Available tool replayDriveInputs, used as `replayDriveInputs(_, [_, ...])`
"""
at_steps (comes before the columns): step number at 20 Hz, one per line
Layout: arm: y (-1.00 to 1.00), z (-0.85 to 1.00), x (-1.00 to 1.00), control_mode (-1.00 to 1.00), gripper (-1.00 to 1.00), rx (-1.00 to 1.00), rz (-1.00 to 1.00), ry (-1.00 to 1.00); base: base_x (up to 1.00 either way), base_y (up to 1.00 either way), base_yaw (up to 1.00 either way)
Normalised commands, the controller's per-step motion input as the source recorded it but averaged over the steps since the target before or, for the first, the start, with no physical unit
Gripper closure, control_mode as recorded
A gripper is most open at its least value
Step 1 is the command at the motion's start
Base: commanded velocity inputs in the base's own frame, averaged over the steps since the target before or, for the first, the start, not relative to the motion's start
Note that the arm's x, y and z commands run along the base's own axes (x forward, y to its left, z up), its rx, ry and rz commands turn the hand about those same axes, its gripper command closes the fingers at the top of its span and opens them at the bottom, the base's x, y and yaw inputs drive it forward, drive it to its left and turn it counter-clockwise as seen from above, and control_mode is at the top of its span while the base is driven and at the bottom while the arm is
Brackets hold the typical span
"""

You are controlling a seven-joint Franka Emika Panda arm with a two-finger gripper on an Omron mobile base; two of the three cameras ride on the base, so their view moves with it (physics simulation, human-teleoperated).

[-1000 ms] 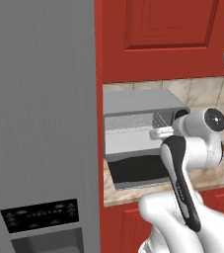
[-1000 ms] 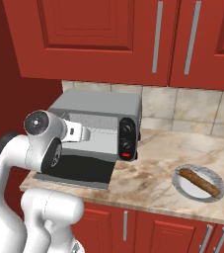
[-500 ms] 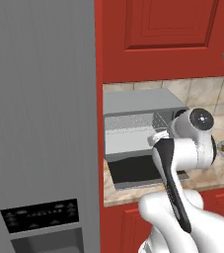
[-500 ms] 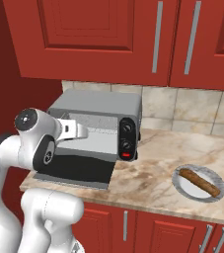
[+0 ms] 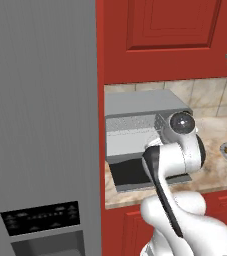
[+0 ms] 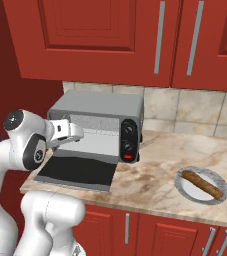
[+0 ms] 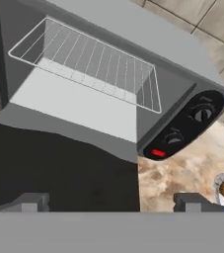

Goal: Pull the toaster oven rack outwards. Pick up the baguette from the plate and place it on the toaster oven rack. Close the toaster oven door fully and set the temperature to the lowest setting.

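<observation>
The toaster oven [image 6: 102, 107] stands on the counter with its toaster oven door [image 6: 77, 172] folded down flat, dark glass facing up. Inside the cavity sits the wire toaster oven rack [image 7: 89, 64], level and pushed in. My gripper [image 7: 111, 205] hovers open above the lowered door [image 7: 59, 168], facing the cavity, with nothing between its fingertips [image 7: 32, 201]. In the right base view the gripper [image 6: 80, 132] is just in front of the oven's mouth. The baguette [image 6: 201, 184] lies on the plate [image 6: 220, 192] to the oven's right, also at the hand view's edge.
The black control panel [image 7: 187, 126] with two knobs and a red button [image 7: 158, 153] is on the oven's right side. A tall grey fridge [image 5: 40, 125] stands to the left. Red cabinets [image 6: 115, 40] hang above; marble counter [image 6: 160, 165] lies between oven and plate.
The arm's elbow has swung to the left while the hand stays before the oven's mouth. The gripper has stayed open. Oven, rack, plate and baguette have not moved.
</observation>
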Motion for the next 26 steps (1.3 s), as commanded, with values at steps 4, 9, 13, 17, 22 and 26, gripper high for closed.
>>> replayDriveInputs(4, [0.29,-0.32,0.0,-1.0,-1.0,-0.27,0.0,0.0,0.0,0.0,0.0])
replayDriveInputs(9, [0.17,-0.26,0.0,-1.0,-1.0,-0.23,0.0,0.0,0.0,0.0,0.0])
replayDriveInputs(13, [0.03,-0.2,0.01,-1.0,-1.0,-0.21,0.0,0.0,0.0,0.0,0.0])
replayDriveInputs(17, [0.0,-0.2,0.08,-1.0,-1.0,-0.23,0.06,0.0,0.0,0.0,0.0])
replayDriveInputs(22, [0.0,-0.15,0.03,-1.0,-1.0,-0.19,0.08,0.0,0.0,0.0,0.0])
replayDriveInputs(26, [0.0,-0.12,0.07,-1.0,-1.0,-0.17,0.07,0.0,0.0,0.0,0.0])
